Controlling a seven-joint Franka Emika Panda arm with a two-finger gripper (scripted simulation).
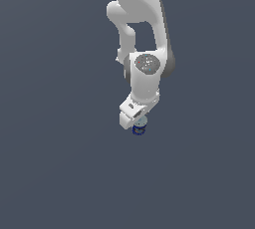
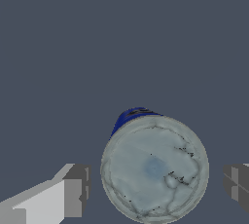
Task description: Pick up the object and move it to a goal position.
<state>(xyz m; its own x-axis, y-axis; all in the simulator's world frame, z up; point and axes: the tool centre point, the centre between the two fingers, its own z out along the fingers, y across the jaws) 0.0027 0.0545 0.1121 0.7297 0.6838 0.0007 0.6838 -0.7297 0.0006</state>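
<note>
gripper (image 2: 155, 184) jaws stand wide apart with the object (image 2: 154, 169) between the fingers (image 2: 75, 191), a gap showing on each side, so nothing is gripped. in the exterior view the object (image 1: 139, 126) sits right under the gripper (image 1: 135, 119), well away from any edge of the floor (image 1: 50, 173). you should centre it, then close evenly on its dark blue body below the pale top. the floor is plain grey-blue, with nothing else in sight.

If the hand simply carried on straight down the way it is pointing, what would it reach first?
Most likely the object: the wrist view shows its pale disc top between the two fingers of the hand. Neither finger looks to be touching it, though depth is unclear.
</note>
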